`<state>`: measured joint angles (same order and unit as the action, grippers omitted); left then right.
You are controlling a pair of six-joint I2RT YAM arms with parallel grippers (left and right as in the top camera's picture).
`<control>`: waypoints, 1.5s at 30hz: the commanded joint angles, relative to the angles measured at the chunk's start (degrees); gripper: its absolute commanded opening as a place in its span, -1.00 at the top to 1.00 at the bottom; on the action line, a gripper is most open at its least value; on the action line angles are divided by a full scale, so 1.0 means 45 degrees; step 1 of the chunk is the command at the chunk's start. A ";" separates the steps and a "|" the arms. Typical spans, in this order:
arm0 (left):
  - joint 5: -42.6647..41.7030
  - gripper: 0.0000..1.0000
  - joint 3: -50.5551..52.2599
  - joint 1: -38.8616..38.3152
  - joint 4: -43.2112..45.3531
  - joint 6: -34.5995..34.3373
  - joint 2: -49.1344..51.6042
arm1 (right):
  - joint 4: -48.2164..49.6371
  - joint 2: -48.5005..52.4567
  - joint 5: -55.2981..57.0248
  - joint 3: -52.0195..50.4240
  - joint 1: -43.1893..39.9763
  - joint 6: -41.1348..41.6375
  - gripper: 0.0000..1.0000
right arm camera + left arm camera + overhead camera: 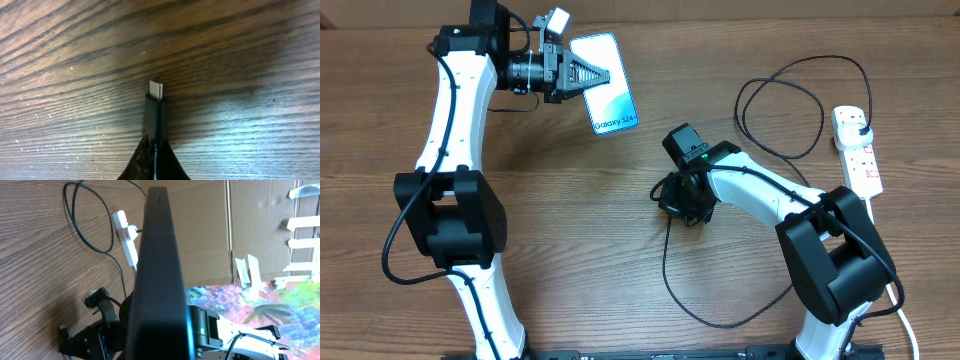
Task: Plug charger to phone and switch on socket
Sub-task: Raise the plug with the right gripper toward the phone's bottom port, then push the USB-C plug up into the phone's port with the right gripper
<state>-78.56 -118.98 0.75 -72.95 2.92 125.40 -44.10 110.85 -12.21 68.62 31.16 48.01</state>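
Two ends of the charger (665, 260) are sitting well apart. The small plug tip (155, 91) is poking out of the right claw (154, 150), which is clenching the black sleeve just behind the metal tongue. The white plug (861, 126) at the other end is sitting in the socket (863, 165), near its far end. The tip is hanging close over the wood grain of the surface (60, 60) (whether it is touching, I cannot tell), near the middle in the overhead view. From the right claw the cable is trailing in a wide loop toward the near edge, and a second loop is lying between the right arm and the socket.

The phone (617, 105) is hanging above the surface well apart from the tip, left of the middle, with its light blue screen facing up. Its "Galaxy S24" text is lying at the end nearer the right claw. The left claw (600, 73) is clenching the phone by its left long side, one finger lying across the screen. In the left wrist view the phone is showing edge-on as a dark slab running up the middle.

The white socket is lying along the right side of the surface, and a cardboard wall (210, 235) is standing beyond it.
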 commanded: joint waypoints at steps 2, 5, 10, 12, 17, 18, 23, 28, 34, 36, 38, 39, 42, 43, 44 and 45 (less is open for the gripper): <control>-0.0398 0.92 -0.0262 -0.0078 -0.0073 -0.0175 -0.0131 | 0.0053 0.0155 -0.0981 0.0151 -0.0136 -0.1180 0.92; -0.0408 0.92 -0.0262 -0.0078 -0.0083 -0.0175 -0.0131 | -0.0063 0.0024 -0.2968 0.0457 -0.0646 -0.2642 0.92; -0.0962 0.91 -0.0262 -0.0078 -0.0272 -0.0175 -0.0131 | 0.0427 -0.1277 -0.6484 0.0549 -0.1511 -0.5799 0.92; -0.1423 0.91 -0.0262 -0.0078 -0.0267 -0.0170 -0.0131 | 0.0408 -0.2050 -0.7368 0.0549 -0.1802 -0.6674 0.92; -0.2006 0.92 -0.0262 -0.0078 -0.0272 -0.0170 -0.0131 | -0.0257 -0.4216 -0.8655 0.0544 -0.2322 -0.8092 0.92; -0.2147 0.92 -0.0262 -0.0078 -0.0321 -0.0165 -0.0131 | -0.0461 -0.4512 -0.8650 0.0544 -0.2336 -0.8213 0.92; -0.2662 0.92 -0.0262 -0.0170 -0.0364 -0.0165 -0.0131 | -0.0933 -0.5459 -0.8898 0.0529 -0.2239 -0.8369 0.92; -0.2667 0.92 -0.0262 -0.0491 -0.0398 -0.0175 -0.0131 | -0.0398 -0.5537 -0.8903 0.0529 -0.1953 -0.8349 0.92; -0.2667 0.91 -0.0262 -0.0952 -0.0393 -0.0850 -0.0131 | 0.1073 -0.5537 -0.9039 0.0529 -0.1851 -0.7465 0.92; -0.2667 0.91 -0.0262 -0.1039 -0.0398 -0.0845 -0.0131 | 0.1355 -0.5537 -0.9131 0.0529 -0.1851 -0.7286 0.92; -0.2667 0.91 -0.0262 -0.1083 -0.0398 -0.0845 -0.0131 | 0.1545 -0.5537 -0.9311 0.0529 -0.1851 -0.7291 0.92; -0.2667 0.92 -0.0262 -0.1093 -0.0393 -0.0845 -0.0131 | 0.1622 -0.5537 -0.9316 0.0529 -0.1851 -0.7286 0.92; -0.2662 0.92 -0.0262 -0.1093 -0.0393 -0.0845 -0.0131 | 0.1899 -0.5537 -0.9316 0.0529 -0.1851 -0.7286 0.92; -0.2647 0.91 -0.0262 -0.1093 -0.0393 -0.0840 -0.0131 | 0.1991 -0.5537 -0.9316 0.0529 -0.1851 -0.7286 0.92; -0.2642 0.91 -0.0262 -0.1093 -0.0379 -0.0835 -0.0131 | 0.2093 -0.5537 -0.9316 0.0529 -0.1841 -0.7286 0.92; -0.2642 0.91 -0.0262 -0.1093 -0.0345 -0.0835 -0.0131 | 0.2195 -0.5537 -0.9316 0.0529 -0.1841 -0.7286 0.92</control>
<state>-87.05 -118.98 -4.38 -74.63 -0.10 125.40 -35.35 86.41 -53.12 69.84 22.65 15.05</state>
